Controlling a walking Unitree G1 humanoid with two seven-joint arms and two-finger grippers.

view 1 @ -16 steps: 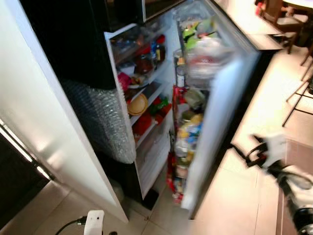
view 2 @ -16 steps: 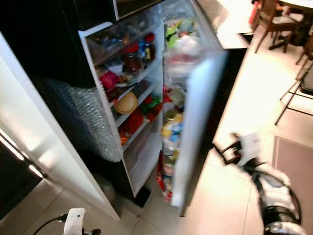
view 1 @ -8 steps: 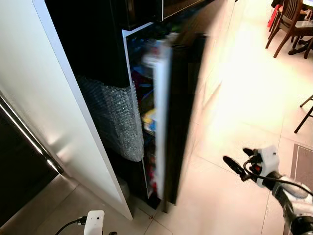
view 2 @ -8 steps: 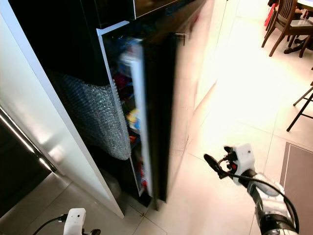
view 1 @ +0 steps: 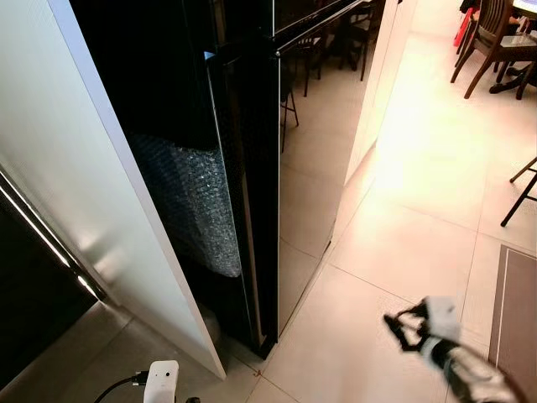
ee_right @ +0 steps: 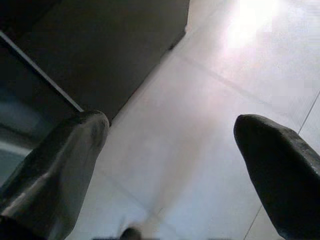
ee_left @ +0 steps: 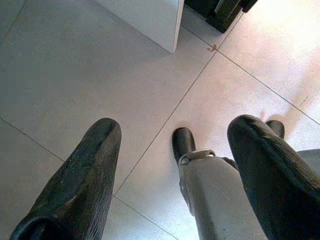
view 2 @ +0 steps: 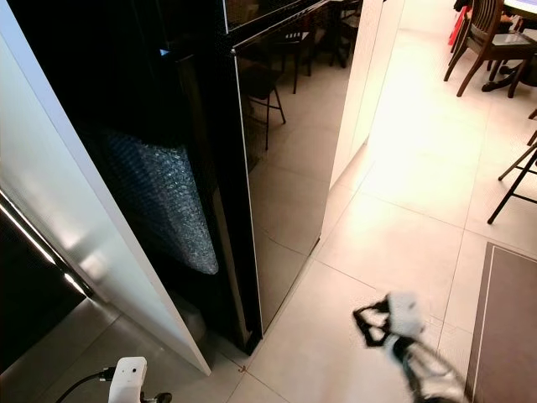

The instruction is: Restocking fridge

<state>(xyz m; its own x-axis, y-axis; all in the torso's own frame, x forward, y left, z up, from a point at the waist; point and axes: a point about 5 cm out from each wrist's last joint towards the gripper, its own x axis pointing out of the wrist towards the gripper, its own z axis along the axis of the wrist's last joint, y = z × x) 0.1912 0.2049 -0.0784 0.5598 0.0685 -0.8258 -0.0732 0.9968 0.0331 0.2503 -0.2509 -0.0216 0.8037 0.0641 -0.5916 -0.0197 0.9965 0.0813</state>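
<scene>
Tiled floor (view 1: 394,243), fridge (view 1: 310,159) beyond right hand (view 1: 401,326)

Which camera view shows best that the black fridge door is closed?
The left eye view: the fridge door shows nearly whole, flush with the cabinet, its glossy face reflecting chairs. The right eye view gives much the same. The right wrist view shows a dark lower corner of it past the open right gripper. The left wrist view looks at floor tiles.

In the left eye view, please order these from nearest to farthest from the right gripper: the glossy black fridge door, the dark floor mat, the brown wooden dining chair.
1. Dark floor mat, just to the right gripper's right.
2. Glossy black fridge door, ahead on its left.
3. Brown wooden dining chair, far ahead across the room.
</scene>
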